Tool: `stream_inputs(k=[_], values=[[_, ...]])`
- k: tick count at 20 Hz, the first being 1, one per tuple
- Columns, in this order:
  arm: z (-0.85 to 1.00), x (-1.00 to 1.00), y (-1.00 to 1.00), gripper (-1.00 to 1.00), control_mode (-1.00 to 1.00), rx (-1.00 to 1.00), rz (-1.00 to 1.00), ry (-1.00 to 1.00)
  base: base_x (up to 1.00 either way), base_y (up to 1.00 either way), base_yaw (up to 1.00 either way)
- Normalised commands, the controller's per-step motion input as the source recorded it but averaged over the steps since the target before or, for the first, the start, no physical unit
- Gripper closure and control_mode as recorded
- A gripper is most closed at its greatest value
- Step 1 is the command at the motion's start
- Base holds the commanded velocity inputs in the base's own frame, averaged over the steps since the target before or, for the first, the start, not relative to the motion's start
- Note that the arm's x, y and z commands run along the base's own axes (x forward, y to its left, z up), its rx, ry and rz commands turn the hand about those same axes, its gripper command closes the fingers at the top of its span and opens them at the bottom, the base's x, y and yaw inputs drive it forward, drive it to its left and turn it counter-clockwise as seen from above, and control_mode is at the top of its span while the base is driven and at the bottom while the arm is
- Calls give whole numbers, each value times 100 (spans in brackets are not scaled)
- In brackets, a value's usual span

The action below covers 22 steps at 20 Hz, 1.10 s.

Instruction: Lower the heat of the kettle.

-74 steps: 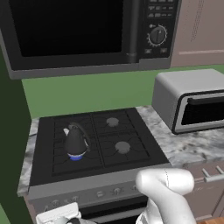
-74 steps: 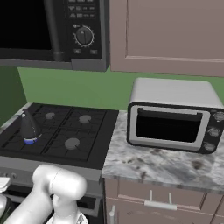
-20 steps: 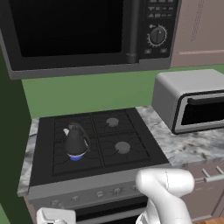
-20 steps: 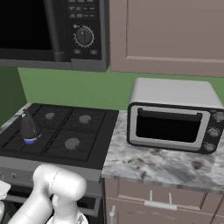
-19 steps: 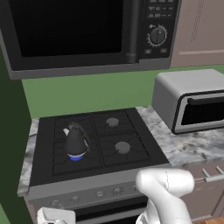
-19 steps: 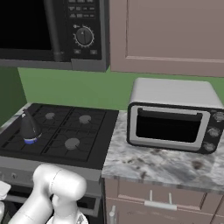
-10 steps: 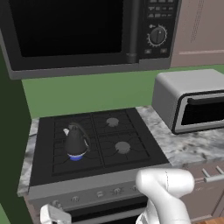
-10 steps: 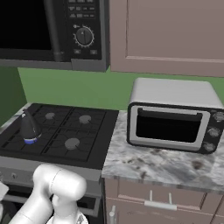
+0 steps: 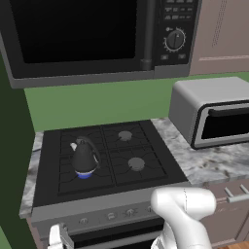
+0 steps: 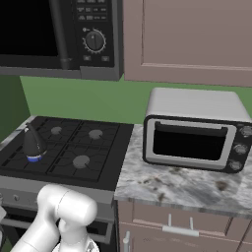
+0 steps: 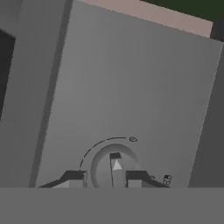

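Small dark grey cone-shaped kettle (image 9: 84, 157) with thin arched handle, set on black stove's (image 9: 104, 160) front-left burner over blue flame, gripper (image 11: 105, 178) fingers parted around round grey stove knob (image 11: 113, 167)

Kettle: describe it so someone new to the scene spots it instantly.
Find the black stove under the microwave. The kettle sits on its front-left burner, over a blue flame. It is a small dark cone with a thin arched handle, the only item on the burners.
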Motion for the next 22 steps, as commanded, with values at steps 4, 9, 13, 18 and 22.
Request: stream_inputs(k=[4, 9, 13, 18, 22], values=[[28, 46, 0, 100, -100, 35, 0, 12, 0, 0, 0], [24, 49, 0, 100, -100, 36, 0, 13, 0, 0, 0], [24, 51, 0, 100, -100, 38, 0, 13, 0, 0, 0], [28, 53, 0, 100, -100, 40, 0, 13, 0, 0, 0], [30, 54, 0, 100, -100, 40, 0, 14, 0, 0, 0]])
